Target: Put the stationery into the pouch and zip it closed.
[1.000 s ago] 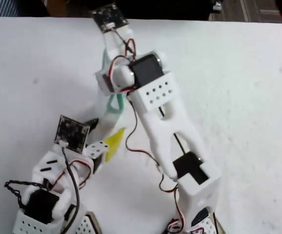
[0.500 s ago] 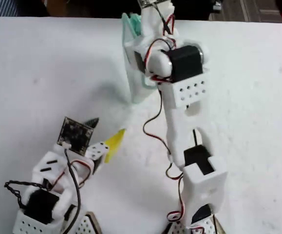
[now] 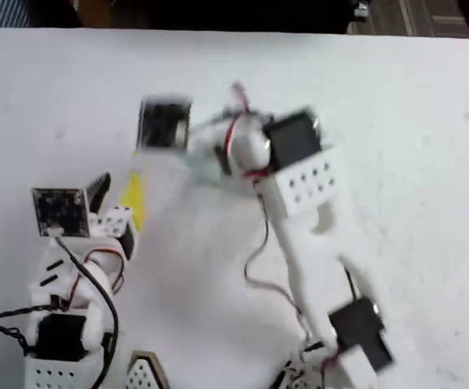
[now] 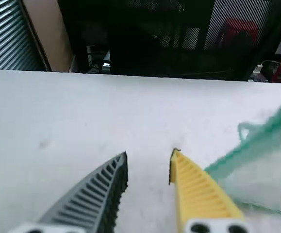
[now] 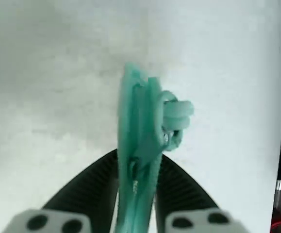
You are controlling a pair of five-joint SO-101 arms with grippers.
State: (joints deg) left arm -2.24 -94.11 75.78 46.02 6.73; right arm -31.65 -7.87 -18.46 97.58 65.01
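- Pouch (image 5: pixel 139 104): teal, held edge-on over the white surface (image 3: pixel 396 121), near the centre in the high view. Whether it touches the surface cannot be determined, nor whether the zip is closed.
- Right gripper (image 5: pixel 138 159): black fingers clamped on one edge of the pouch. A looped teal tab (image 5: pixel 176 115) sits on the pouch just beyond the fingertips.
- Left gripper (image 4: pixel 148 162): fingers apart, one grey, one yellow. It sits low over the surface at 8 o'clock in the high view.
- Relative position: pouch is at 2 o'clock from the left gripper, near but not touching it.
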